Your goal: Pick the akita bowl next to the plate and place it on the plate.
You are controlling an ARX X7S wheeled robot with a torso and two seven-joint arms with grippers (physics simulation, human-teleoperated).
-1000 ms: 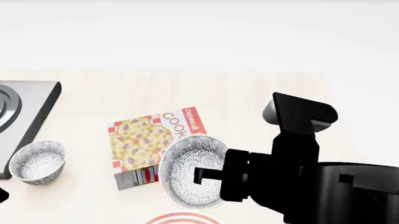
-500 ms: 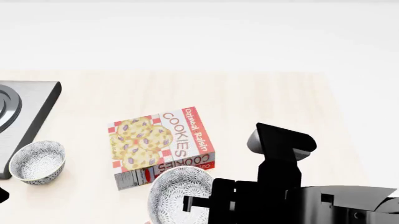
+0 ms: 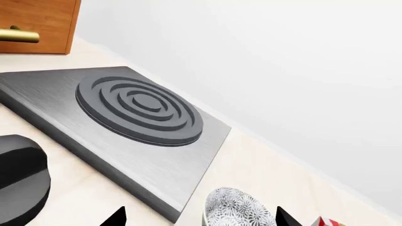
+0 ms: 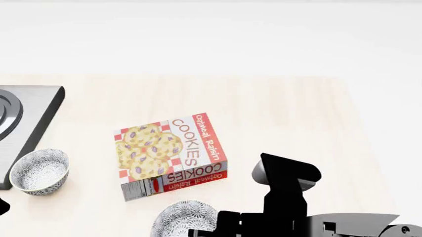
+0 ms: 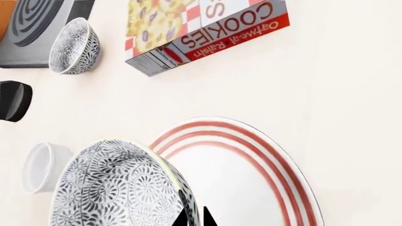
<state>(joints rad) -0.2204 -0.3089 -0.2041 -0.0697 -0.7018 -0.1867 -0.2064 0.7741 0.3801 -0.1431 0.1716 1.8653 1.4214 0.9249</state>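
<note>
Above plate [image 5: 251, 183], akita bowl [image 5: 113, 188] in right jaws, cropped.

Cookie box [image 4: 170, 155]; hob [image 3: 135, 108]; white cup [image 5: 43, 165]

The akita bowl [image 5: 116, 188] hangs over the plate [image 5: 251, 183], cookie box [image 4: 170, 155] behind.

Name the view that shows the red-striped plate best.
The right wrist view: the plate fills its lower half, red rings plain, with the held akita bowl overlapping one edge. The head and left wrist views show none of it.
</note>
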